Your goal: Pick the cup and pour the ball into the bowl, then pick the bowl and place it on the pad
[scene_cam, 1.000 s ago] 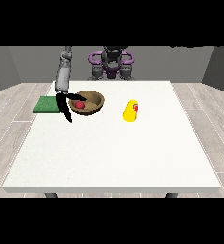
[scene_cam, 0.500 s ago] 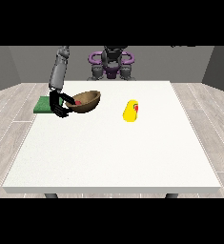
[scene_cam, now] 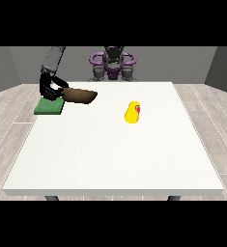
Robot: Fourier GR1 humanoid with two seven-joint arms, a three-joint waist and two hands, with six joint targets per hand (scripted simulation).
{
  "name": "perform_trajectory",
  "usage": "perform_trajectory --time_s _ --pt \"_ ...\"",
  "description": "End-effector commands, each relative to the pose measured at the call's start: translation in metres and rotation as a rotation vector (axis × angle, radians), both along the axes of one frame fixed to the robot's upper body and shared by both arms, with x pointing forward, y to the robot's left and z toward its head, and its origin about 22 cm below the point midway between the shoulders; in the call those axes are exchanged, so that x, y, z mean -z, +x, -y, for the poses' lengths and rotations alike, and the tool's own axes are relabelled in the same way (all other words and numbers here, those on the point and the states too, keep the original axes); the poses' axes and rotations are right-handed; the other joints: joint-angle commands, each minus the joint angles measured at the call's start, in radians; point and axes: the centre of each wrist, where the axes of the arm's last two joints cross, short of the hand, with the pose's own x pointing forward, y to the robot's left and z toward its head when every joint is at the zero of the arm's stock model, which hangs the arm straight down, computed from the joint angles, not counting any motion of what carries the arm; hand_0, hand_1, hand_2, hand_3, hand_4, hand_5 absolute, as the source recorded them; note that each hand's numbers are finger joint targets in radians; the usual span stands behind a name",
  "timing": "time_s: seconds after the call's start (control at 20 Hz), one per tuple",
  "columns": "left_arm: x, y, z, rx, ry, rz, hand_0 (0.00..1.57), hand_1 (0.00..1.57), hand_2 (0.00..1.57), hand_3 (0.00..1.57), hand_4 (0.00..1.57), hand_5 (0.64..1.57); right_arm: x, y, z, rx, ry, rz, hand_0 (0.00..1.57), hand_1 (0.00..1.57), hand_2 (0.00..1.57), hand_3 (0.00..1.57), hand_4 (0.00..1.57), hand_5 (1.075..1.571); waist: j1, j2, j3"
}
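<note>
At view's left, hand with fingers clamped on brown bowl, raised off the white desk. Directly below those fingers, green pad. Well to their right, yellow cup lying on its side.

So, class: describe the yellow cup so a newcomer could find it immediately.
Start at the white table. Right of centre, the yellow cup lies on its side, apart from the brown bowl and green pad at far left. It is the only yellow thing, with red showing at its mouth.
</note>
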Motion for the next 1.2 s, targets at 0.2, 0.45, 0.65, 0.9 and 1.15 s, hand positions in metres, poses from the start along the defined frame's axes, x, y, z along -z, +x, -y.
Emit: perform_trajectory --time_s 0.2,0.45,0.65,0.9,1.15 --pt "-0.011 -0.007 -0.009 0.003 0.008 0.004 0.00 0.00 0.00 0.00 0.00 1.571 -0.070 -0.011 0.049 0.030 -0.096 0.040 1.57 1.57 1.57 1.10 1.17 1.570 -0.009 0.017 0.0018" --pt "0.021 -0.014 -0.031 -0.088 -0.010 -0.038 0.00 0.00 0.00 0.00 0.00 1.571 0.034 -0.025 0.039 0.234 0.179 -0.051 1.57 1.57 1.57 1.15 1.16 1.568 -0.097 -0.041 0.0016" --pt "0.015 -0.018 -0.031 -0.120 -0.012 -0.020 0.00 0.00 0.00 0.00 0.00 1.571 0.054 -0.045 0.062 0.329 0.232 -0.019 1.57 1.57 1.57 1.09 1.14 1.566 -0.110 -0.026 0.0023" --pt "-0.012 -0.023 -0.010 -0.056 0.004 0.038 0.00 0.00 0.00 0.00 0.00 1.571 0.078 -0.083 0.104 0.356 0.245 0.034 1.57 1.57 1.57 0.87 1.12 1.565 -0.077 0.042 0.0038" --pt "-0.048 -0.038 0.008 -0.018 0.022 0.124 0.00 0.00 0.00 0.00 0.00 1.571 0.079 -0.092 0.117 0.372 0.221 0.100 1.57 1.57 1.57 0.76 1.18 1.566 -0.028 0.102 0.0043"
